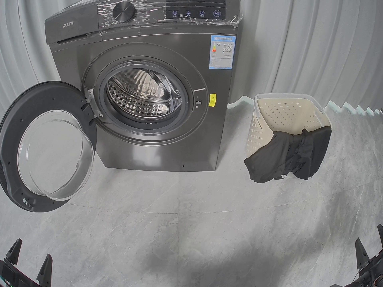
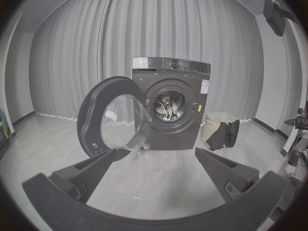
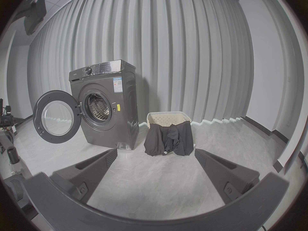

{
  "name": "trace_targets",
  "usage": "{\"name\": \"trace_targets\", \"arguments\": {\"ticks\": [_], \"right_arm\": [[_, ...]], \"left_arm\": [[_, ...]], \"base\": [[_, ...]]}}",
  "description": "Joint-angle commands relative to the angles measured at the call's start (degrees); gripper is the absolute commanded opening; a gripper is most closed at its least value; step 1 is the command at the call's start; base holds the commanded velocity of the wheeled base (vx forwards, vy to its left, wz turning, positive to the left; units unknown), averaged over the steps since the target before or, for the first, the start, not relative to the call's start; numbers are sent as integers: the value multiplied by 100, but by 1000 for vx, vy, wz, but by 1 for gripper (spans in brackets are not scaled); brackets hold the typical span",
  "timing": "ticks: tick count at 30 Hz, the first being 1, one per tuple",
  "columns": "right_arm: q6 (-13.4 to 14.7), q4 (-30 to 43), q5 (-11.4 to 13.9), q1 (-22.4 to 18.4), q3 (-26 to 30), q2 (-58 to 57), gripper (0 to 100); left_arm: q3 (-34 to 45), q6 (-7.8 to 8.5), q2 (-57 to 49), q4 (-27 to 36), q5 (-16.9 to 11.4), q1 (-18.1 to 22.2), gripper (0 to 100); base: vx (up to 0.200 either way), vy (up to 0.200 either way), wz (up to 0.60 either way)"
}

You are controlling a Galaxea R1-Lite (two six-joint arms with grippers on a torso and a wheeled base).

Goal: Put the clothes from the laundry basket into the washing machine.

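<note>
A grey front-loading washing machine [image 1: 151, 80] stands on the floor with its round door [image 1: 44, 148] swung wide to the left and the steel drum [image 1: 141, 92] bare. To its right sits a cream laundry basket [image 1: 287, 108] with black clothes [image 1: 289, 154] draped over its front rim down to the floor. My left gripper [image 1: 28, 262] is low at the front left, open and holding nothing. My right gripper [image 1: 371, 246] is low at the front right, open too, well short of the basket. The wrist views show the machine [image 2: 171, 103], the clothes [image 3: 168, 138] and the basket [image 3: 168, 117] far off.
Grey tiled floor [image 1: 191, 228] stretches between me and the machine. A pleated white curtain [image 1: 311, 36] runs behind everything. The open door juts into the left side of the floor space.
</note>
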Motion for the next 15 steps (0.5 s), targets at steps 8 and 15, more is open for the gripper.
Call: {"name": "trace_targets", "arguments": {"ticks": [8,15], "right_arm": [[-2,-1,1,5,101,-66,100],[-2,-1,1,5,101,-66,100]], "left_arm": [[84,-8,-101,-1,0,1,100],[84,-8,-101,8,-9,1,100]], "base": [[0,0,0],[171,0,0]]}}
